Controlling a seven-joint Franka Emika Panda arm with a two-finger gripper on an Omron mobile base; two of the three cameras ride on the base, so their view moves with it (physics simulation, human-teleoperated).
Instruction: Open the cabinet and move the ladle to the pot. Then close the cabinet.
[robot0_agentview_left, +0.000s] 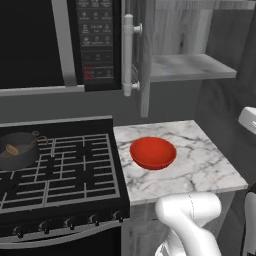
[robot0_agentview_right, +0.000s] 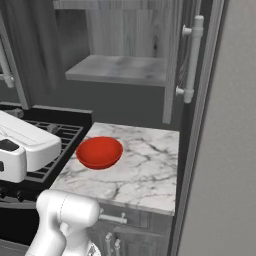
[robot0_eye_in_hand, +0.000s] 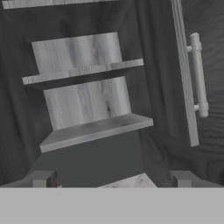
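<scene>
You had the grey wood-grain cabinet standing open, its shelves bare. The brown-handled ladle lay inside the dark round pot at the stove's left edge. Your gripper faced the shelves, fingers wide apart, holding nothing.

The ladle lies in the pot on the stove, left of the bowl.

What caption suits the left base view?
Cabinet open, ladle resting in the pot, red bowl on the counter.

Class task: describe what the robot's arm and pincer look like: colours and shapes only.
The arm is glossy white with rounded, tube-like links and a fat curved elbow. The pincer ends in two small, blocky, dark grey-brown finger tips. No cables show.
</scene>
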